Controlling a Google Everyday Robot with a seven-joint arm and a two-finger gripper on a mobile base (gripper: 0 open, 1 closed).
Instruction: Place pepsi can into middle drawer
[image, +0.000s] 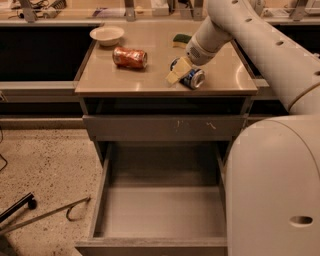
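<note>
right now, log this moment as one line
gripper: at pepsi can on cabinet top | pepsi can: lying on its side | middle drawer: open, nothing in it | place: not yet done

Grey cabinet (130, 80) with tan top, speckled beige floor (45, 165), dark recess (40, 50) behind, bent metal rod (47, 214) on floor at left, warm light.

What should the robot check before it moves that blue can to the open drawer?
1. The end effector is at the pepsi can on the cabinet top: ok.
2. Hold on the can is secure: cannot tell.
3. Can is lifted off the top: not ok, it looks to lie on its side there.
4. The middle drawer is pulled open: ok.
5. The orange can and bowl lie apart from the end effector: ok.
</note>
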